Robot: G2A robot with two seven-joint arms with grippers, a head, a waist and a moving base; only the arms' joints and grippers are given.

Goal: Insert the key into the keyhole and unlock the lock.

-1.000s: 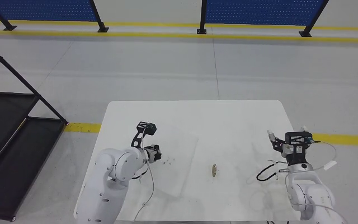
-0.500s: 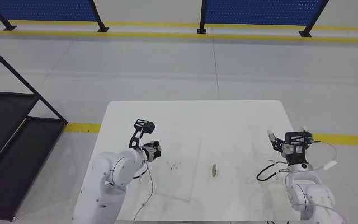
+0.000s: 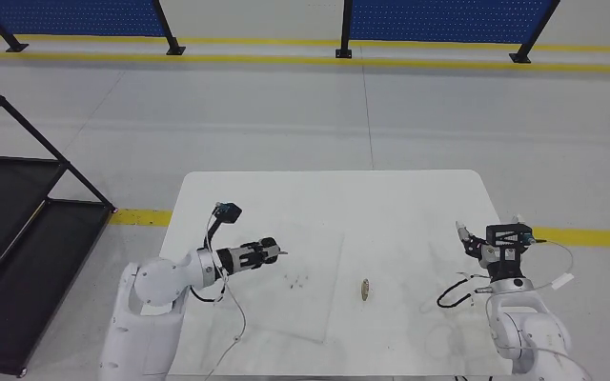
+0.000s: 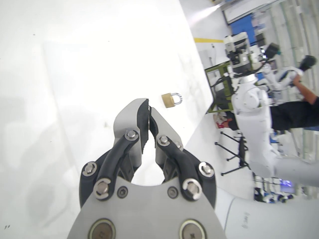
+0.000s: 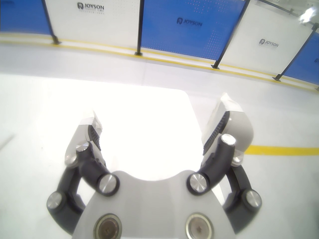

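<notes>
Brass padlock (image 4: 170, 99) (image 3: 364, 289) stands upright mid-desk, nearer the near edge. Left gripper (image 4: 149, 102) (image 3: 274, 251) has its fingers pressed together, between the padlock and the desk's left edge. Right gripper (image 5: 160, 110) (image 3: 466, 236) has its fingers wide, at the right edge.

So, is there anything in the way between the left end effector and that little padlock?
Nothing visible does. Between the left end effector and the padlock lies only a thin, flat sheet on the white table. The top view shows a few tiny dark specks on the table near that line, too small to identify.
</notes>
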